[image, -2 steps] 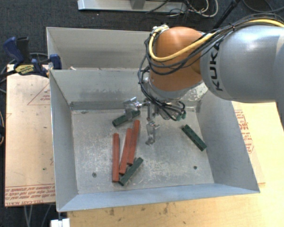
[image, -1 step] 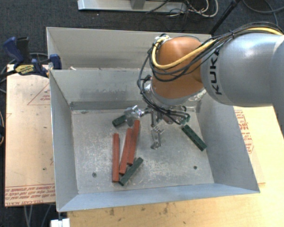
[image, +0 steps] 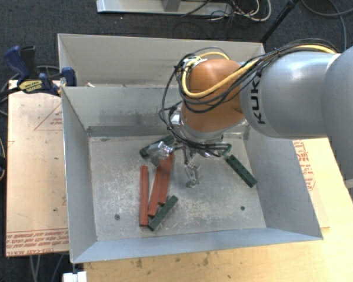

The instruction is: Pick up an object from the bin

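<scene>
My gripper [image: 192, 174] hangs below the orange dome over the middle of the bin floor, its tip just above bare metal. Just left of it lies a wide red-brown bar [image: 160, 184], slanted, its upper end reaching under the wrist. A thinner red-brown stick [image: 143, 195] lies alongside that bar on its left. A dark green bar [image: 163, 212] lies slanted just right of the lower ends of both. To the right of the gripper a second dark green bar [image: 242, 170] lies slanted on the floor, apart from it.
A short dark green piece [image: 147, 151] pokes out left of the wrist near the back wall. The arm and its cables cover the back right of the bin.
</scene>
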`<state>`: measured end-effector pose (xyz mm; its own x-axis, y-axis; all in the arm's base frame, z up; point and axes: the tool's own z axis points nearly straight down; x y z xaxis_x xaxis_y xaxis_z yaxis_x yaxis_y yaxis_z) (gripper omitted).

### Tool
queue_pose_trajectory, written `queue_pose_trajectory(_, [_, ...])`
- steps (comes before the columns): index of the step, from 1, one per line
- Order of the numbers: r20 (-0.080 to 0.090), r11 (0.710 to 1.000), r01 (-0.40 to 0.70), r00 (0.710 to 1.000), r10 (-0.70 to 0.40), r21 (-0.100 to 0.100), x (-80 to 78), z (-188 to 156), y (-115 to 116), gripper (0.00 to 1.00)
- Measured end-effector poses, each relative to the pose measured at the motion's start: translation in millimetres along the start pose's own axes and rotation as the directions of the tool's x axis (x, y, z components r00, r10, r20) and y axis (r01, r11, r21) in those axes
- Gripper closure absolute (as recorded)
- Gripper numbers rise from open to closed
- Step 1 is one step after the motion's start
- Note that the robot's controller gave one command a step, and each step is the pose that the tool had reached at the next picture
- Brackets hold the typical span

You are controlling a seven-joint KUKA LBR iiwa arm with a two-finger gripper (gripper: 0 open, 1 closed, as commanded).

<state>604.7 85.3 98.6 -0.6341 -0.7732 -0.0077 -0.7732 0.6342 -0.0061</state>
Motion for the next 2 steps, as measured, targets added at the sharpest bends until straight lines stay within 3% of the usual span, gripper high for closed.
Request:
queue_pose_trajectory(1, [-0.001,0.947,0.32,0.947,-0.321,-0.007,-13.1,24.7,1.4,1.0])
queue_pose_trajectory(2, [-0.001,0.947,0.321,0.947,-0.321,-0.007,-13.1,24.7,1.4,1.0])
